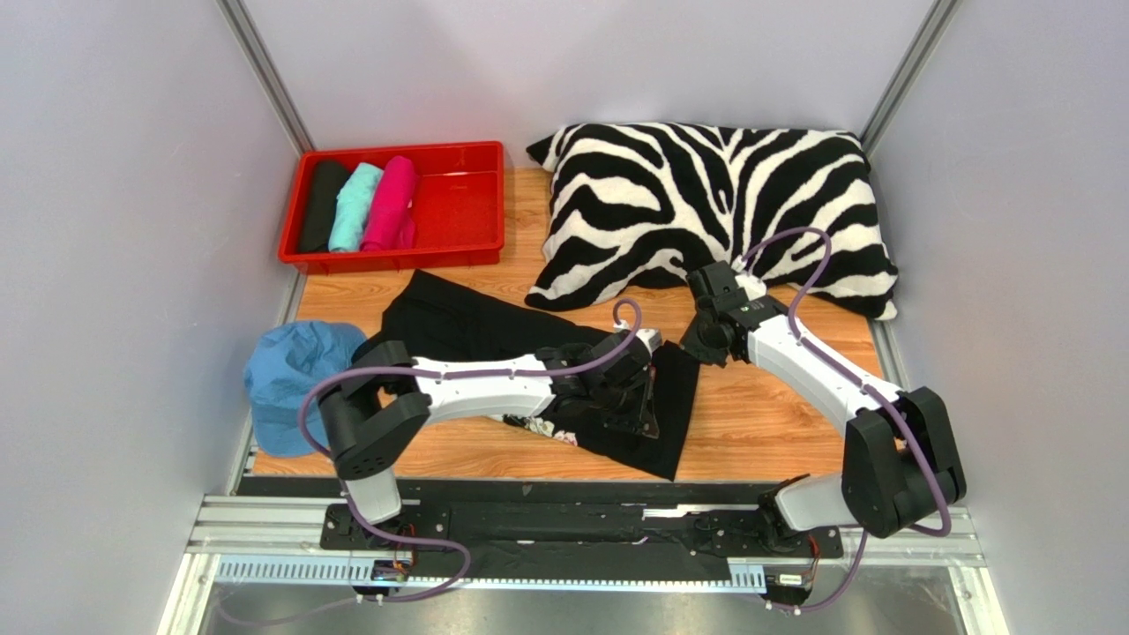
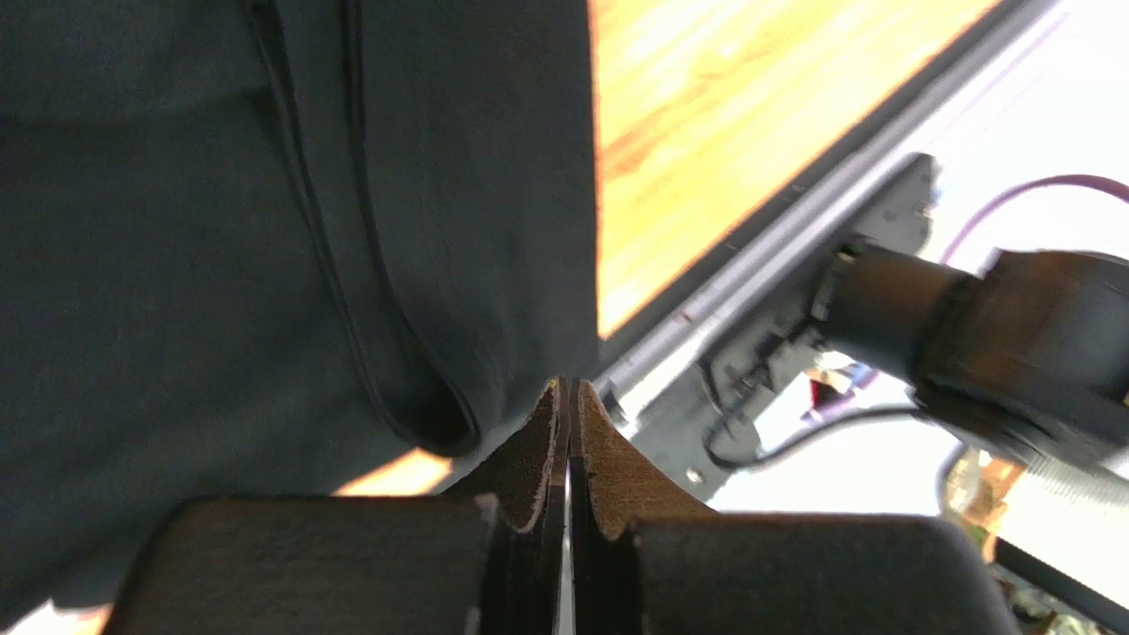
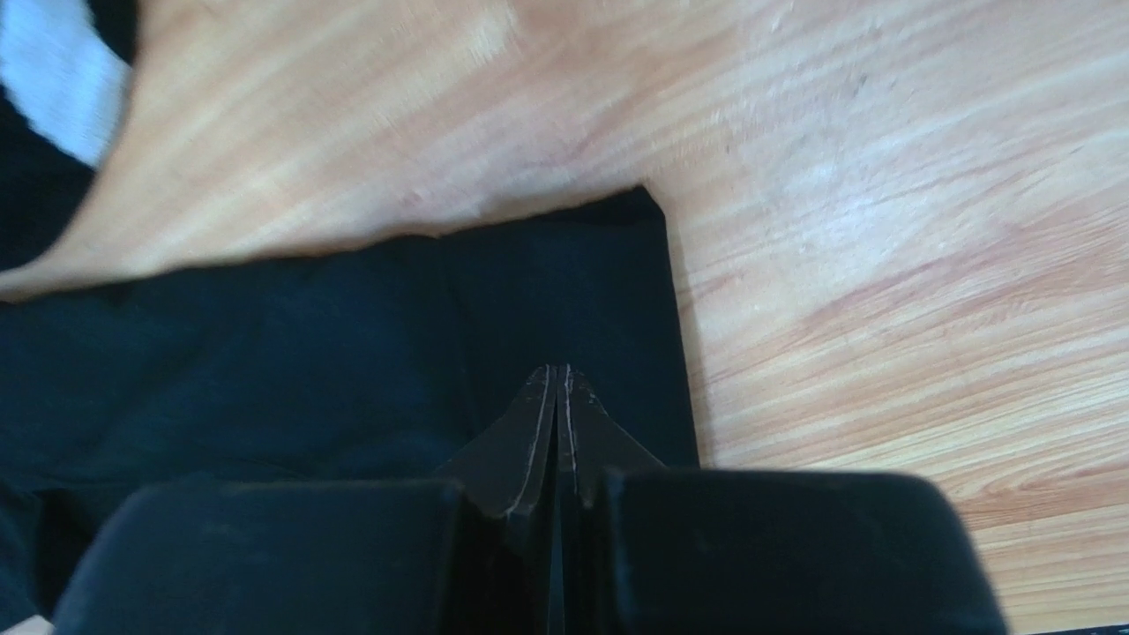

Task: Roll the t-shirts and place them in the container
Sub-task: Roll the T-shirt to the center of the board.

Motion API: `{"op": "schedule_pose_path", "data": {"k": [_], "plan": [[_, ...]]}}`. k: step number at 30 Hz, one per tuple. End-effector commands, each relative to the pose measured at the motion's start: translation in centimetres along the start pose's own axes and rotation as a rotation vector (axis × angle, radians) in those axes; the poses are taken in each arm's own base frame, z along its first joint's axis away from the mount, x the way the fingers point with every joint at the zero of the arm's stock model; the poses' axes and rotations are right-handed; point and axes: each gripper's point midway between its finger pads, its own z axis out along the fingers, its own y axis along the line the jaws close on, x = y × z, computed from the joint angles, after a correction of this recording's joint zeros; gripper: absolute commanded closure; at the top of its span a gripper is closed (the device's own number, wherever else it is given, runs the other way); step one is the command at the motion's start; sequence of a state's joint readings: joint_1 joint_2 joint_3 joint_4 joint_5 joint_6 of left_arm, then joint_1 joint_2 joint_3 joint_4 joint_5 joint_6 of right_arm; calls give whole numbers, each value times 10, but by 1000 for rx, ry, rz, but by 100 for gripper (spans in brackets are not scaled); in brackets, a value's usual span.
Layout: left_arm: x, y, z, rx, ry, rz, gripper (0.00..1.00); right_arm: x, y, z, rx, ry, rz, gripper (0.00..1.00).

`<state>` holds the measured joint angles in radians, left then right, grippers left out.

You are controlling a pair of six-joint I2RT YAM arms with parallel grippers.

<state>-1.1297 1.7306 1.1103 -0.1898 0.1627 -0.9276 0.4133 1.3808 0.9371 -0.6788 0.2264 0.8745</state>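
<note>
Left tool (image 2: 570, 404) closed over black t-shirt (image 2: 199, 212)

Rolled tees (image 1: 355, 207): 3. Flat tee (image 1: 464, 324): 1. Cap (image 1: 294, 377), pillow (image 1: 716, 199), tray (image 1: 457, 199): 1 each.

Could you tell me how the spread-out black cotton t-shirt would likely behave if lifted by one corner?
The spread-out black cotton t-shirt lies flat with soft folds, so it would probably droop rather than hold shape. It looks thin, so likely light. On the smooth wooden tabletop it may bunch or slide when pushed.
</note>
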Motion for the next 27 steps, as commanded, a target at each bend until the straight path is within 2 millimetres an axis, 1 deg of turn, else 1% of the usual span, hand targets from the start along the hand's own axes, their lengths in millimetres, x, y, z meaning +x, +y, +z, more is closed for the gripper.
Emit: {"op": "schedule_pose_path", "data": {"k": [1,2,3,4,6,7,9,10,13,14,16,17,18,20,21,23,27], "plan": [[1,10,20,-28,27,32,100,12,11,10,-77,35,-7,98],[4,15,25,-37,35,24,100,15,11,13,-83,45,-6,98],[7,18,27,-40,42,21,100,23,7,18,-75,63,-8,98],[12,25,29,-55,53,9,100,24,8,20,-83,67,-7,98],[19,31,32,-65,63,-14,100,31,5,28,-70,86,-9,99],[27,40,32,-81,80,-24,100,34,4,32,-67,89,-16,99],[35,45,33,-90,89,-37,100,35,2,37,-55,90,-20,99],[42,52,33,-104,101,-45,100,35,2,41,-44,91,-32,99],[51,53,32,-98,108,-57,100,33,2,47,-25,93,-49,99],[53,51,31,-96,110,-53,100,29,5,46,-28,86,-53,99],[53,50,29,-95,109,-52,100,25,4,44,-10,79,-59,99],[52,49,28,-93,104,-51,100,20,9,39,-23,67,-59,99],[51,47,27,-87,100,-51,100,19,7,36,-19,67,-60,99],[50,45,25,-81,97,-51,100,12,12,23,-45,44,-53,99],[50,43,23,-75,97,-52,100,13,10,18,-45,43,-52,99],[47,38,19,-60,88,-49,100,14,9,6,-68,34,-39,99],[37,26,9,-40,57,-46,100,33,4,-5,-94,53,-41,98]]}}
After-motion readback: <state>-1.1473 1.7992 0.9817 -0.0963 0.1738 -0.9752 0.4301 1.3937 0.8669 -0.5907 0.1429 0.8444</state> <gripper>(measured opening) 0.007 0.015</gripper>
